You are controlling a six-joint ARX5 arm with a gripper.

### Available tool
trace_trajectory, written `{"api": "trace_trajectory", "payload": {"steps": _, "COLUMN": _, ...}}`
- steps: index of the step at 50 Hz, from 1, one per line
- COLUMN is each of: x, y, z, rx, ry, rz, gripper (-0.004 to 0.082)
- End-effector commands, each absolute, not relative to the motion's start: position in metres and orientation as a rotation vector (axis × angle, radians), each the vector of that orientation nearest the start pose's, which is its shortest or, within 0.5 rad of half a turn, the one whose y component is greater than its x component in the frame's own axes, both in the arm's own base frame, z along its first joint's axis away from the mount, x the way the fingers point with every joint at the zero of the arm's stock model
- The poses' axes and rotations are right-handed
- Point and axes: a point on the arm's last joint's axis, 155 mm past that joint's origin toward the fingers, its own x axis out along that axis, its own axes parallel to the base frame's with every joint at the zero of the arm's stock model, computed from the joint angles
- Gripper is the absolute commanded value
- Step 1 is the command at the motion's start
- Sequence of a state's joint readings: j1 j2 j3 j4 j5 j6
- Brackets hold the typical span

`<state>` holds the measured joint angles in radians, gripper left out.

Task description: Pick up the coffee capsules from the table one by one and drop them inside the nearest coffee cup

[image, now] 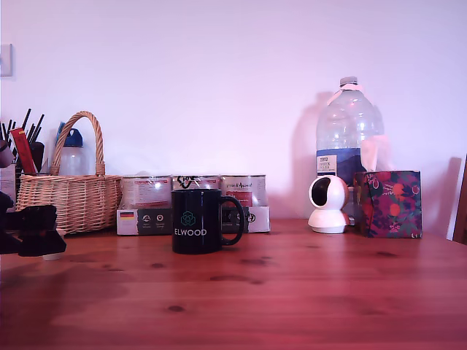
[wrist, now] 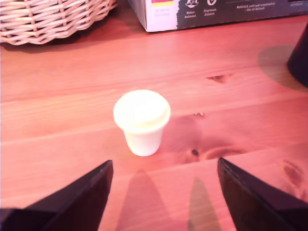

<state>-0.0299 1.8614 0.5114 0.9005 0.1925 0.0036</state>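
on the table (wrist: 57,120), one coffee capsule (wrist: 142,120), one coffee cup (image: 197,220), gripper (wrist: 163,178) spread.

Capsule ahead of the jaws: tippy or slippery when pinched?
The capsule stands on its narrow end with the wide rim up, so a side nudge probably tips it. Smooth tapered walls may slip downward in the grip. Small and plastic-looking, so likely light.

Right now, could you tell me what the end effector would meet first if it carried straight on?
Most likely the coffee capsule, standing upright on the table ahead of the open end effector, roughly centred between its fingers; depth is unclear.
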Motion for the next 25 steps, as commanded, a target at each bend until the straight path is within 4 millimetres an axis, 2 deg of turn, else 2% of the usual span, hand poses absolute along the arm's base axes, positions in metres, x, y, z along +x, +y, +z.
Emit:
{"api": "trace_trajectory", "payload": {"steps": 1, "x": 0.439, "y": -0.046, "z": 0.022, "rx": -0.039, "ry": 0.439, "rz": -0.215, "gripper": 0.0624}}
{"api": "trace_trajectory", "payload": {"steps": 25, "x": 0.471, "y": -0.045, "z": 0.016, "rx": -0.052, "ry": 0.433, "rz": -0.216, "gripper": 0.0624}}
